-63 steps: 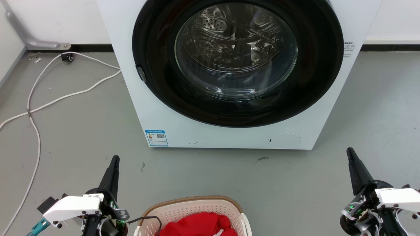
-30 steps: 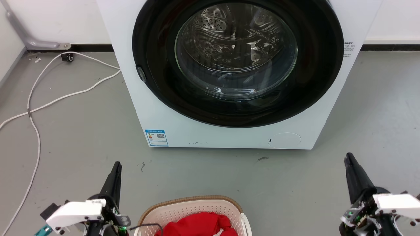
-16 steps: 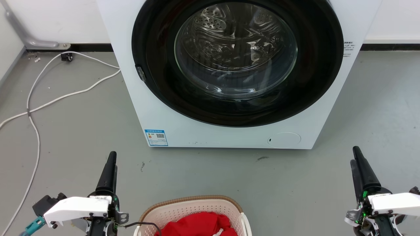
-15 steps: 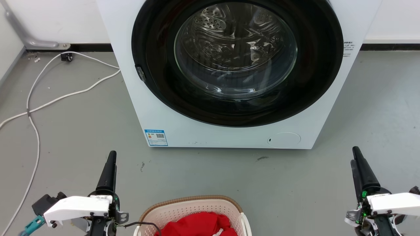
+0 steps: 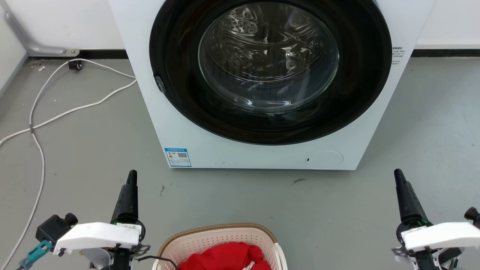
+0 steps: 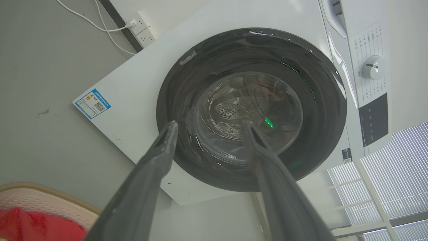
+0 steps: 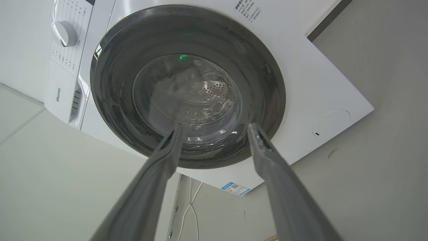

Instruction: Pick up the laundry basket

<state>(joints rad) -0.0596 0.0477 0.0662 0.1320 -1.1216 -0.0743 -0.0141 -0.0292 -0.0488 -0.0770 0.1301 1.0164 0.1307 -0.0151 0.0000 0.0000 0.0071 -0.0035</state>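
1. Head view: the task looks to be at its start, with nothing gripped or lifted.
   - The laundry basket (image 5: pixel 219 228) stands on the grey floor (image 5: pixel 93 176), in front of the washing machine (image 5: pixel 180 123) and well apart from it. The view's bottom edge cuts it off.
   - It holds a red garment (image 5: pixel 225 258), heaped about up to the rim.
   - The left gripper (image 5: pixel 131 177) hangs just beside the basket's left side. The right gripper (image 5: pixel 398 179) is well apart on the right, and neither touches the basket.
   - Both show edge-on here, so this view does not tell how far they are open.
   - My judgement of what is left: bring the fingers to the basket's sides, such as the white side handle (image 5: pixel 279 254), close on them and lift.

2. Left wrist view: the left gripper (image 6: pixel 210 129) is spread wide with nothing between its fingers. It points at the machine's round door (image 6: pixel 187 100).
   - The basket's rim (image 6: pixel 50 192) and the red garment (image 6: pixel 33 227) sit in the lower left corner, beside the fingers and not between them.

3. Right wrist view: the right gripper (image 7: pixel 215 129) is likewise spread and holds nothing, aimed at the door.
   - Behind the glass the perforated drum (image 7: pixel 204 90) shows. Reflections keep me from telling whether anything lies in it.
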